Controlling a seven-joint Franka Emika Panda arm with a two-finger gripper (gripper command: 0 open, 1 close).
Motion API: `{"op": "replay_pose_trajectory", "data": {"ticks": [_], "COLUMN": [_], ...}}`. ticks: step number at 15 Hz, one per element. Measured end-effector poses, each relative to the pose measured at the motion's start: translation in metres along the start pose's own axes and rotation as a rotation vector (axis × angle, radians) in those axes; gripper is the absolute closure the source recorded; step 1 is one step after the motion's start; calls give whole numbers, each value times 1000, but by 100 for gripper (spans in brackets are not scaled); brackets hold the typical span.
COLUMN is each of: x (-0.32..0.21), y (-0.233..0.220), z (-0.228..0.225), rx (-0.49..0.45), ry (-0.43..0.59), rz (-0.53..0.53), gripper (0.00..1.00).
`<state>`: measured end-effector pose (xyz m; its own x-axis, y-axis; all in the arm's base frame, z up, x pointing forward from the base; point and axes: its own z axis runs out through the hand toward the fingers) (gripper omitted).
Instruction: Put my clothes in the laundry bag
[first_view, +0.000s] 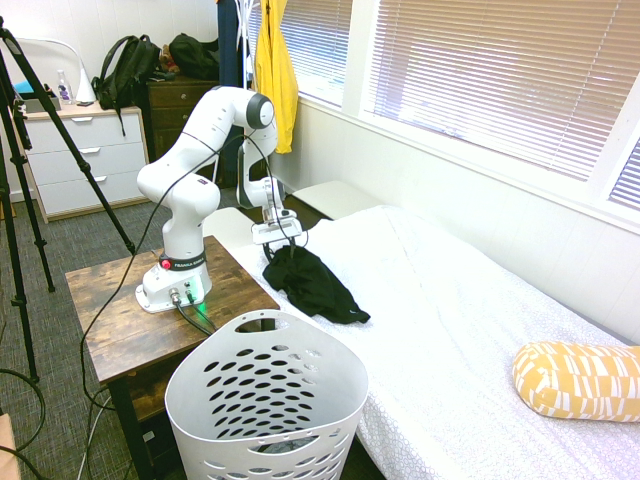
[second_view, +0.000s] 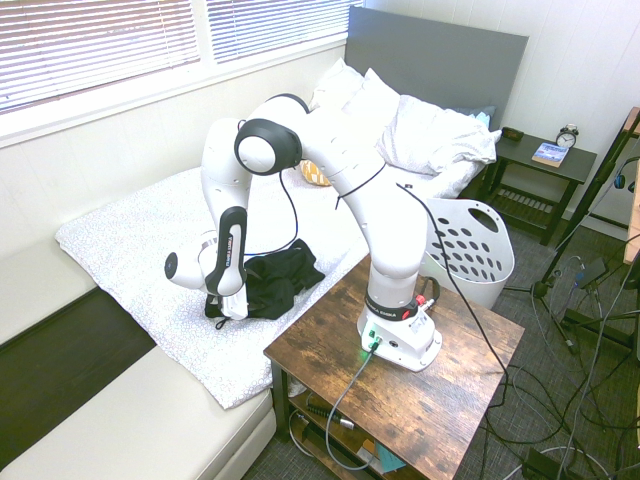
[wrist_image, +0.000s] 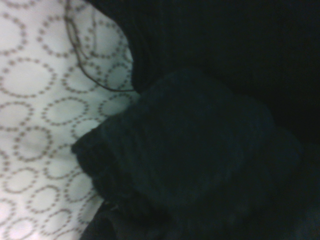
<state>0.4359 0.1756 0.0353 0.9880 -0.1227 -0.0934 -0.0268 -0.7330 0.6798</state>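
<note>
From my station I can make out a line of print on the dark band around the arm's base in the first exterior view, and it reads 'FRANKA EMIKA'. Nothing else in my views carries legible text, numbers or signs.
</note>
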Motion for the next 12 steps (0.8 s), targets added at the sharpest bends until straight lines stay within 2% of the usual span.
{"op": "replay_pose_trajectory", "data": {"ticks": [5,12], "x": [11,12], "y": [14,22], "z": [21,31], "rx": [-28,-4], "ry": [30,32], "rz": [77,154], "gripper": [100,100]}}
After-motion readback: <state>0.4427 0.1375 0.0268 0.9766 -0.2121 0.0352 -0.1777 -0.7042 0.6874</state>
